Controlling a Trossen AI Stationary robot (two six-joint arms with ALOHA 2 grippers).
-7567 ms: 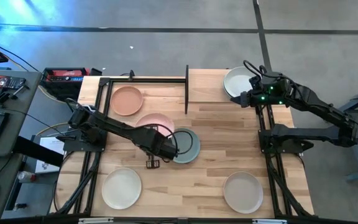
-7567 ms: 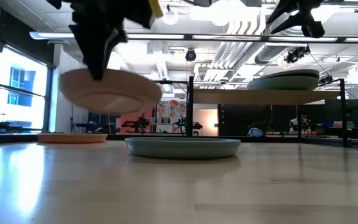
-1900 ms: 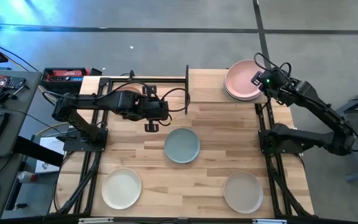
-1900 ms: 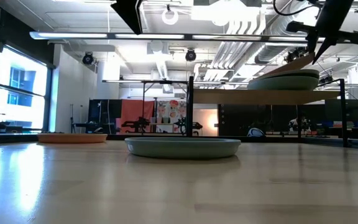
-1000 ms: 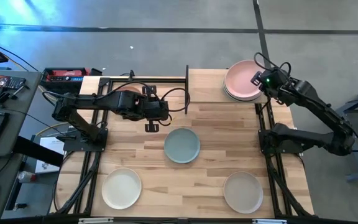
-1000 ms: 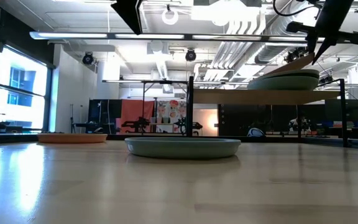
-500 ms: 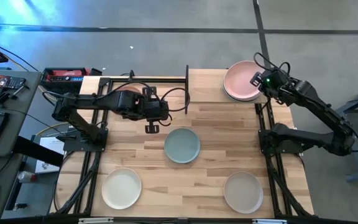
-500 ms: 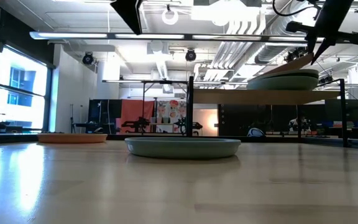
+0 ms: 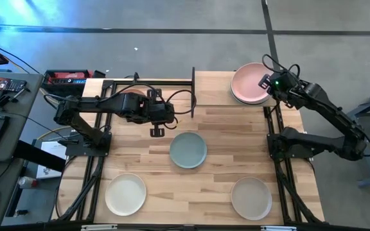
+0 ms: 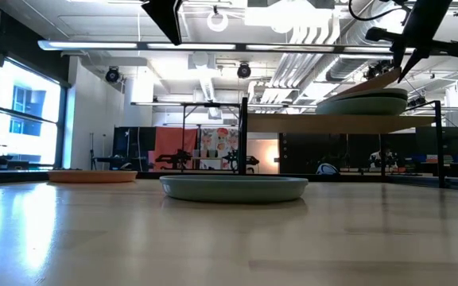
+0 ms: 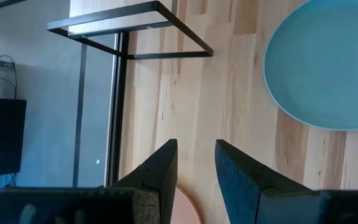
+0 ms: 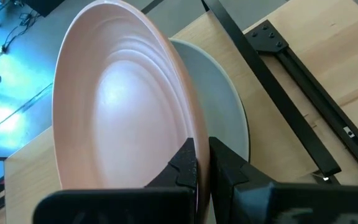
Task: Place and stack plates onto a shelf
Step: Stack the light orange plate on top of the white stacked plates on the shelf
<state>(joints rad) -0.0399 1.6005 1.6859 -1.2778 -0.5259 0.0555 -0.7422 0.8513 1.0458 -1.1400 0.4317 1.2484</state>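
A pink plate (image 12: 123, 106) lies tilted on a pale plate (image 12: 232, 118) on the shelf (image 9: 214, 90) at the table's far right. My right gripper (image 9: 265, 82) is shut on the pink plate. My left gripper (image 9: 157, 131) hangs open above the tabletop, holding nothing, just left of a blue-green plate (image 9: 188, 149). A peach plate (image 9: 128, 101) lies under the left arm, mostly hidden by it. A cream plate (image 9: 126, 194) and a beige plate (image 9: 251, 198) rest flat near the front edge. My right gripper pinches the pink plate's rim (image 12: 182, 134) on its right side, one finger over the rim and one under it. The fingers slant down from the table's right. The held side is raised, and the opposite edge (image 10: 350, 96) rests on the pale plate.
The shelf's black frame post (image 9: 193, 90) stands between the two arms. A second black frame (image 9: 148, 81) borders the far left of the table. Bare wood lies between the blue-green plate and the front plates.
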